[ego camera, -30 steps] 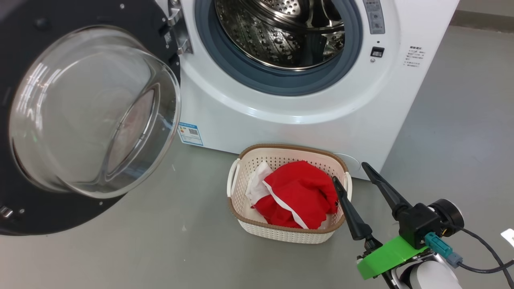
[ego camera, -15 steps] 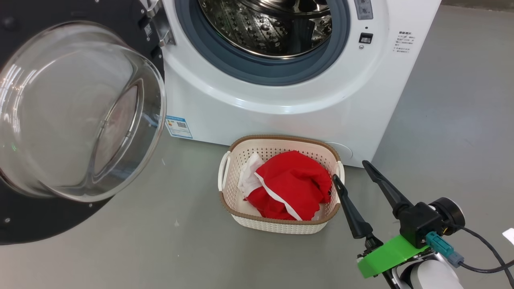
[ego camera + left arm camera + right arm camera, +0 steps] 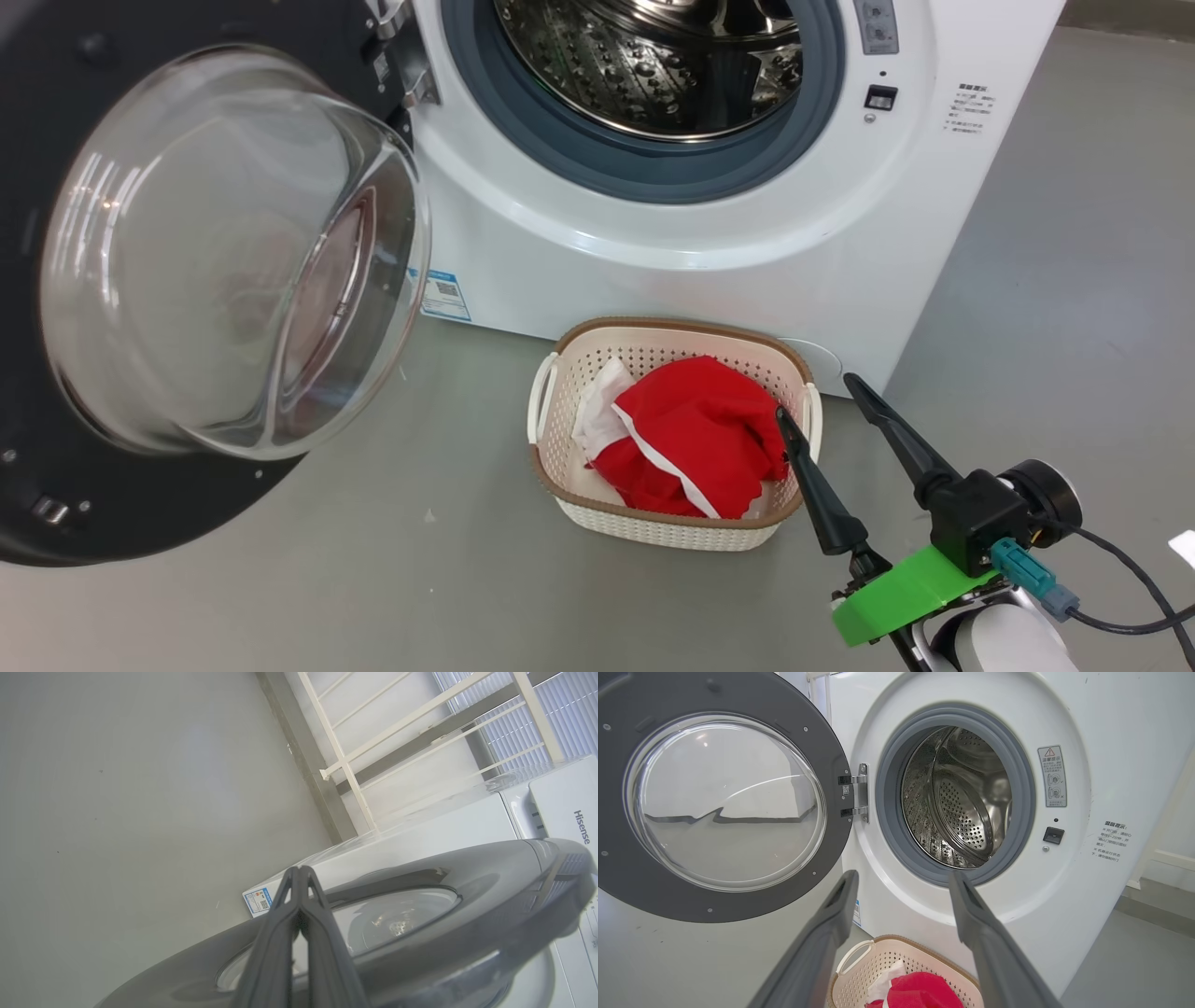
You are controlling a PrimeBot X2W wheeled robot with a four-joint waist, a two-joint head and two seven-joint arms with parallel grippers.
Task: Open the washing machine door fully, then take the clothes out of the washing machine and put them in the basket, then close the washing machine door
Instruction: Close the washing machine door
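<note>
Red clothes (image 3: 695,425): heaped in the basket (image 3: 653,534), white part at left.
Basket: on the floor (image 3: 373,579), just before the washing machine (image 3: 672,280).
Washing machine door (image 3: 93,523): swung open at left.
Right tool (image 3: 814,395): fingers spread wide, beside the basket's right handle.
Left tool (image 3: 299,870): fingers pressed together, before the door's outer face.

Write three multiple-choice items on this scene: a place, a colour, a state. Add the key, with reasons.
1. Where are the clothes? A on a table; B in the basket; C on a chair.
2. What colour is the basket's rim? A brown; B blue; C green.
3. How is the door? A shut; B open; C taken off.
Key: B, the red heap lies inside the basket; A, a brown band tops its cream wall; B, it stands swung wide on its hinge.
</note>
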